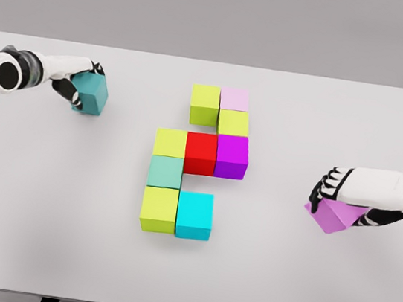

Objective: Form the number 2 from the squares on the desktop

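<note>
Now | left hand (83, 83) grips teal cube (93, 96) | right hand (346, 188) grips violet cube (333, 215)

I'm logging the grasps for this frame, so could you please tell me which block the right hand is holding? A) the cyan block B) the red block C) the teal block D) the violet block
D: the right hand is wrapped over the violet block at the right of the table, while the left hand holds the teal block.
</note>
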Robot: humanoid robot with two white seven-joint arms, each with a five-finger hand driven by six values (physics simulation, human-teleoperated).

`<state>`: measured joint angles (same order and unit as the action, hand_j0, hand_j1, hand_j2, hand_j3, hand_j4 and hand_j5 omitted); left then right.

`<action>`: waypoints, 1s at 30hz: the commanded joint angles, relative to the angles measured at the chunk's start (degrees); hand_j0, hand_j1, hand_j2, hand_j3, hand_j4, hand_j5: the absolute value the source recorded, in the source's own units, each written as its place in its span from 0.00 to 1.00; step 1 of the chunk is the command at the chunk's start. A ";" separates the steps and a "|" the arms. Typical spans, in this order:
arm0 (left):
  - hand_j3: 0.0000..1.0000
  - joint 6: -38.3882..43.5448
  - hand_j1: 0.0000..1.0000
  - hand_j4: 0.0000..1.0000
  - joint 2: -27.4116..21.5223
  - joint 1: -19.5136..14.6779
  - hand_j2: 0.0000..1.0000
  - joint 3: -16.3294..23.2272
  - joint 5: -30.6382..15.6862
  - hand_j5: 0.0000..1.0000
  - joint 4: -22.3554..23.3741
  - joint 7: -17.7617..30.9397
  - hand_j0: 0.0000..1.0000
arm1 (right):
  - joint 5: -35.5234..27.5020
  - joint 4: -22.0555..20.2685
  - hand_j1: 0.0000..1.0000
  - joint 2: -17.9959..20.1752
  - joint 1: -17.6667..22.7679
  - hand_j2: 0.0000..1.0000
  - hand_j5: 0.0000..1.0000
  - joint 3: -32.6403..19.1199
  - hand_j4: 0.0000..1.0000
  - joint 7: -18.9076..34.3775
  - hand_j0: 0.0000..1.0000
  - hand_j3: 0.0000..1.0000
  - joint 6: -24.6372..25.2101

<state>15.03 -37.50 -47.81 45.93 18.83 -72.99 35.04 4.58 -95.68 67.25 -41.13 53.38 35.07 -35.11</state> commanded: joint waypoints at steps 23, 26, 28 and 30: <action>0.46 6.94 0.46 0.46 8.32 -3.08 0.46 -0.06 0.24 0.46 1.45 -0.04 0.46 | 12.39 -4.87 0.37 -12.32 -4.75 0.37 0.37 5.86 0.37 -0.07 0.37 0.37 0.11; 0.46 7.03 0.46 0.46 9.73 -3.69 0.46 -0.05 0.33 0.46 2.95 -0.04 0.46 | 12.39 -4.87 0.37 -12.49 -5.10 0.37 0.37 6.30 0.37 -0.07 0.37 0.37 0.11; 0.46 7.03 0.46 0.46 10.35 -3.69 0.46 0.03 0.33 0.46 3.82 -0.04 0.46 | 12.39 -4.87 0.37 -12.58 -5.10 0.37 0.37 6.39 0.37 -0.07 0.37 0.37 0.11; 0.46 7.03 0.46 0.46 11.49 -3.78 0.46 0.03 0.41 0.46 4.79 -0.04 0.46 | 12.39 -4.87 0.38 -12.67 -5.10 0.38 0.38 6.48 0.38 -0.07 0.38 0.38 0.11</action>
<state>22.06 -26.98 -51.77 45.95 19.14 -69.21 35.07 17.29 -100.54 54.64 -46.23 59.72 35.07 -35.11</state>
